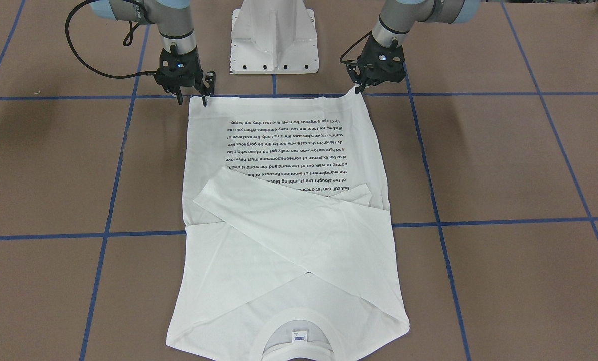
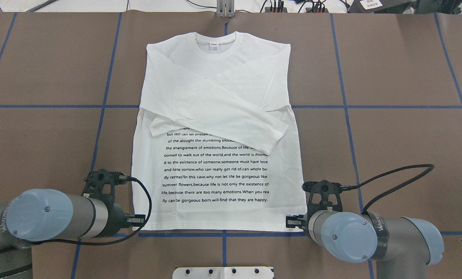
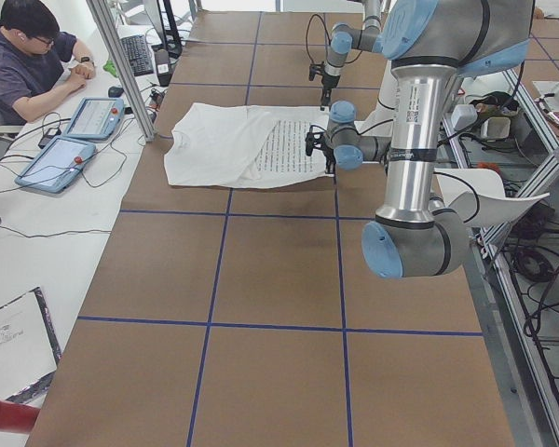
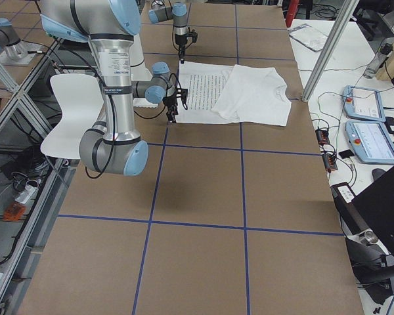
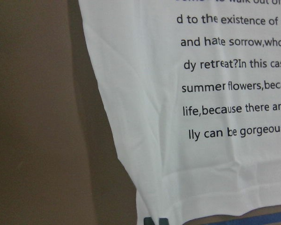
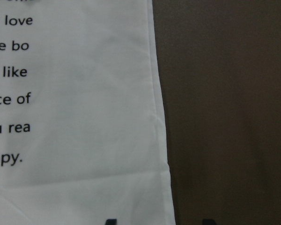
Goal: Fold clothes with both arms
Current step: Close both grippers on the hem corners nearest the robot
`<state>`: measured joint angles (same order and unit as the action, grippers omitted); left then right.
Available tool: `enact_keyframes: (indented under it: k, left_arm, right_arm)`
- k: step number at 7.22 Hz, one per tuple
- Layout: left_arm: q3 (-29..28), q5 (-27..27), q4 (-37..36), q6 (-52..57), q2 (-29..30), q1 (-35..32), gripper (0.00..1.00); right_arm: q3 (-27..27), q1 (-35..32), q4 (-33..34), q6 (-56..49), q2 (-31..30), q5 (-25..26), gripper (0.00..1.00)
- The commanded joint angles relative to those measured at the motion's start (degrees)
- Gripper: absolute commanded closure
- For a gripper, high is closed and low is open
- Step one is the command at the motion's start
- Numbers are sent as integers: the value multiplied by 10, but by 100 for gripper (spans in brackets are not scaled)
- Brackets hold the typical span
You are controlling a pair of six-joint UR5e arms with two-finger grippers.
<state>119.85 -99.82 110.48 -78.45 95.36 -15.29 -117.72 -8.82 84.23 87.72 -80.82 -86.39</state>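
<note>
The white long-sleeved T-shirt [image 2: 215, 128] lies flat on the brown table, printed side up. Both sleeves are folded across the chest, above the black text block [image 2: 215, 170]. The collar [image 1: 294, 321] and neck label [image 1: 299, 337] are at the far end from the robot. My left gripper [image 1: 359, 87] is at the hem's left corner, jaws shut on the fabric; its fingertips [image 5: 151, 221] sit close together on the hem. My right gripper [image 1: 192, 98] is at the hem's right corner, open. Its fingertips [image 6: 110, 221] straddle the shirt's edge [image 6: 164, 140].
The white pedestal base [image 1: 274, 40] stands just behind the hem, between the arms. Blue tape lines [image 2: 370, 106] grid the table. An operator [image 3: 28, 65] sits past the collar end at a side table with tablets [image 3: 74, 140].
</note>
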Motion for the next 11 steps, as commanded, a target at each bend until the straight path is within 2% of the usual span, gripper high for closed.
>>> enact_keyframes:
  k: [1, 5, 7, 9, 10, 11]
  left_arm:
    - [0, 0, 0, 1, 0, 0, 100]
    - [1, -1, 0, 1, 1, 0, 100]
    - [3, -2, 1, 1, 1, 0, 100]
    - [9, -2, 1, 1, 0, 0, 100]
    - [9, -2, 0, 1, 0, 0, 100]
    - [9, -2, 0, 1, 0, 0, 100]
  right_arm:
    - [5, 7, -6, 1, -2, 3, 36]
    - [7, 11, -6, 1, 0, 3, 44]
    - [9, 13, -6, 1, 1, 3, 53]
    - [12, 14, -6, 0, 2, 3, 57]
    - [12, 15, -6, 0, 7, 3, 92]
    - [9, 14, -6, -1, 7, 3, 100]
